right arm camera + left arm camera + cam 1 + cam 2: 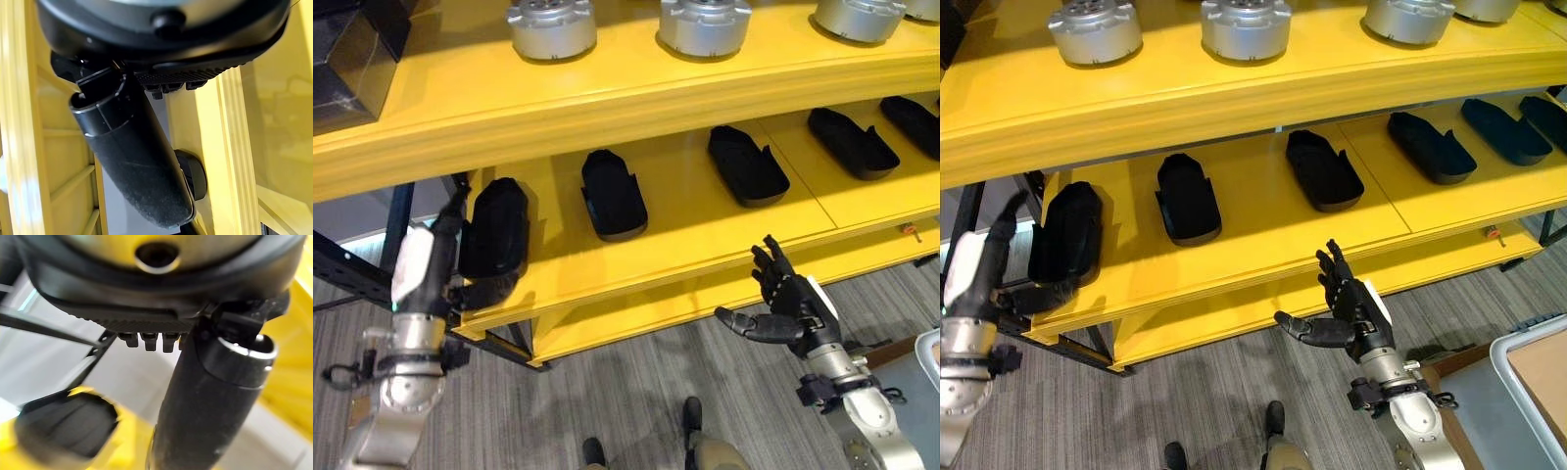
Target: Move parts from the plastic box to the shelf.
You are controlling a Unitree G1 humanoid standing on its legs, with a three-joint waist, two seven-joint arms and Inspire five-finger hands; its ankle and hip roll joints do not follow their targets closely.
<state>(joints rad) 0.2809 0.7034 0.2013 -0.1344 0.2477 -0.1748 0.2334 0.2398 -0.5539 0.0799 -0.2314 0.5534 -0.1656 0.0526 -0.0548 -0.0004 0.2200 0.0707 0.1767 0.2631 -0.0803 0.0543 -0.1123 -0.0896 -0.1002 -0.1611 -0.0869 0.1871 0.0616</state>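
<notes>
A yellow shelf (724,245) stands over grey carpet, its lower board carrying a row of black parts. The left hand (480,292) sits at the board's end, thumb under the edge of the endmost black part (494,227); its fingers are spread and do not grip it. The right hand (783,308) hangs in front of the shelf, fingers spread wide, empty. To finish well, draw the open left hand away from that part, which already lies flat on the board.
</notes>
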